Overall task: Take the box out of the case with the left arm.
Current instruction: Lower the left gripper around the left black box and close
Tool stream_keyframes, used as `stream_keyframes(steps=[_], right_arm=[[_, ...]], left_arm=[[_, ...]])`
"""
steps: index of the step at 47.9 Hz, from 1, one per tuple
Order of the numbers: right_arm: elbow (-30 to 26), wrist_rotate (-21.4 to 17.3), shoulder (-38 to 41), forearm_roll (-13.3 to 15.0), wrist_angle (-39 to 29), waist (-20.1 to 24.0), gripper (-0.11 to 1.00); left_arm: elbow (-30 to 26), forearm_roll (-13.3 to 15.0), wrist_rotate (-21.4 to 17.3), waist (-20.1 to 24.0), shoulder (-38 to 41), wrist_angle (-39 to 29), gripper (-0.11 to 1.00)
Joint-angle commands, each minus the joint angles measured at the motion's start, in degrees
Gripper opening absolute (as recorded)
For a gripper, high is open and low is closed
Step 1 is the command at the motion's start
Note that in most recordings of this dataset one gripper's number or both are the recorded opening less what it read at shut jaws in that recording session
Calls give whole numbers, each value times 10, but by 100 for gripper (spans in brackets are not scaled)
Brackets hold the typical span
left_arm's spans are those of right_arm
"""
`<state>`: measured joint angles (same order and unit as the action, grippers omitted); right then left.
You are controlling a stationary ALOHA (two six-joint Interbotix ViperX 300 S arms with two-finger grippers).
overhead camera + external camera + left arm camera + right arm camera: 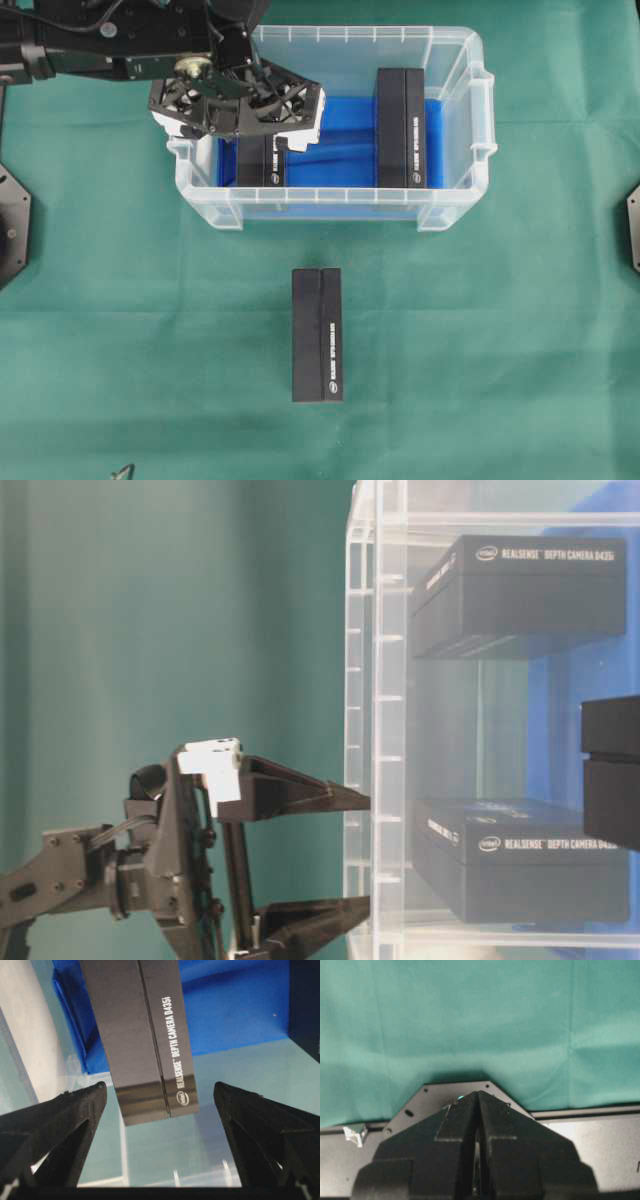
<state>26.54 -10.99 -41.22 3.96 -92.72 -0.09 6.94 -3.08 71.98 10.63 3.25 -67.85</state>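
Left arm's black open-frame end effector (pixel 160 1097) jaws wide apart, nothing held, hovering over left end of the clear plastic case with blue floor (pixel 455 60). Target flat black rectangular box (pixel 142 1035) lies on case floor directly below, centred between the jaws, long axis running away from the wrist camera. Right end effector (pixel 478 1097) closed, parked well away; left is nearer.

I log the case (pixel 455 60) as clear, glossy ribbed plastic with a smooth blue lining (pixel 340 150). Box (pixel 145 1035): matt black card, faint sheen. Table cloth (pixel 150 330): matt green fabric, creased. Left gripper (pixel 160 1095): rough matt black plastic.
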Motion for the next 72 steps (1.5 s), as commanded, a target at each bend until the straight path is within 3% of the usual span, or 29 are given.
stream_keyframes(steps=[1,28,72], right_arm=[[-5,0,2,-1,4,0,0],[-5,0,10,-1,18,0,0],[-5,1,10,-5,18,-1,0]], left_arm=[[3,-3,2,-2,-12,12,88],[49,-8,33,4,-6,66,88],[72,-8,33,4,26,109,88]])
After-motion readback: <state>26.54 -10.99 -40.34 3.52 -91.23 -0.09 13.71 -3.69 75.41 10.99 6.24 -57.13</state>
